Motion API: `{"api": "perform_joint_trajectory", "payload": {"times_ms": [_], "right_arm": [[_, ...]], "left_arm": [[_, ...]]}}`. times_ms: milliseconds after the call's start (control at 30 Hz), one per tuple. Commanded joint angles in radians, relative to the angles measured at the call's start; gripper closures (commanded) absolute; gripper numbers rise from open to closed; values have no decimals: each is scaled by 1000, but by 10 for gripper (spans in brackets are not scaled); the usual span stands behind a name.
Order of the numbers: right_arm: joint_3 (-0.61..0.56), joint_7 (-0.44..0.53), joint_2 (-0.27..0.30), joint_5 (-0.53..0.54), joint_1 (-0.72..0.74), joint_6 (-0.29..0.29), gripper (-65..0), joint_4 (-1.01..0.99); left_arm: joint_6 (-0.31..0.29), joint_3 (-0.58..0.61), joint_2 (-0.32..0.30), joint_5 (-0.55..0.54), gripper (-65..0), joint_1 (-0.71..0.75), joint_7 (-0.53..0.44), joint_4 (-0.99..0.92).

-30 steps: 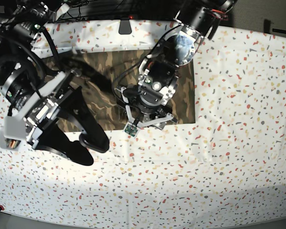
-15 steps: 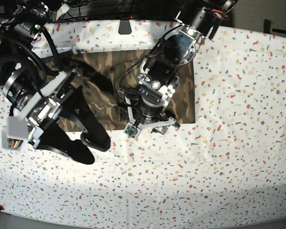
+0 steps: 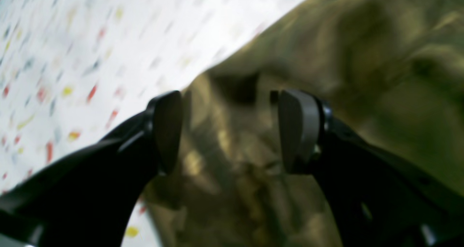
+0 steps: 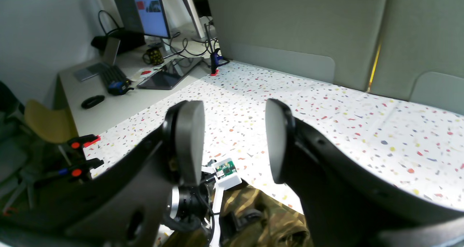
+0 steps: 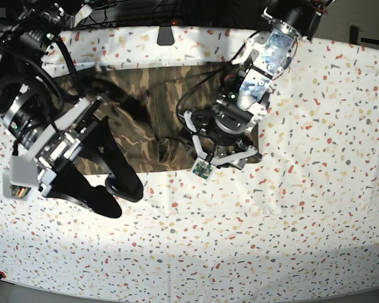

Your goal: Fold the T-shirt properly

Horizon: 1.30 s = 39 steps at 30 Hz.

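Note:
The T-shirt (image 5: 148, 101) lies flat as a camouflage rectangle at the back middle of the speckled table. My left arm (image 5: 226, 123) reaches down over the shirt's near right edge. In the blurred left wrist view my left gripper (image 3: 232, 131) stands open just above the T-shirt (image 3: 362, 76), with cloth showing between its fingers (image 3: 166, 131) but not pinched. My right gripper (image 5: 115, 194) hangs open and empty above the shirt's near left edge. In its own view the right gripper (image 4: 233, 141) frames bare table, with a bit of T-shirt (image 4: 268, 218) below.
A white speckled cloth (image 5: 271, 240) covers the whole table. The left arm's small camera board (image 4: 226, 169) shows near the shirt's edge. Beyond the table stand a desk with a monitor (image 4: 148, 7), a laptop (image 4: 105, 71) and grey partition panels (image 4: 290, 29).
My left arm has slid to the right along the shirt's near edge, still open. The right arm has barely moved.

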Motion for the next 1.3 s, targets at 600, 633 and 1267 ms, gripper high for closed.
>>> {"api": "perform_joint_trajectory", "payload": {"times_ms": [600,633,1267], "right_arm": [[0,27,5,23,14,4,-278,13],[0,27,5,24,14,4,-278,13],[2,29,5,25,14,4,-278,13]], "left_arm": [[10,1,168,-11,-401,-91,-104,-262],[8,10,169,-22,-401,-99,-103,-258],[6,69,125,67,-401,-196,-33,-9]]}}
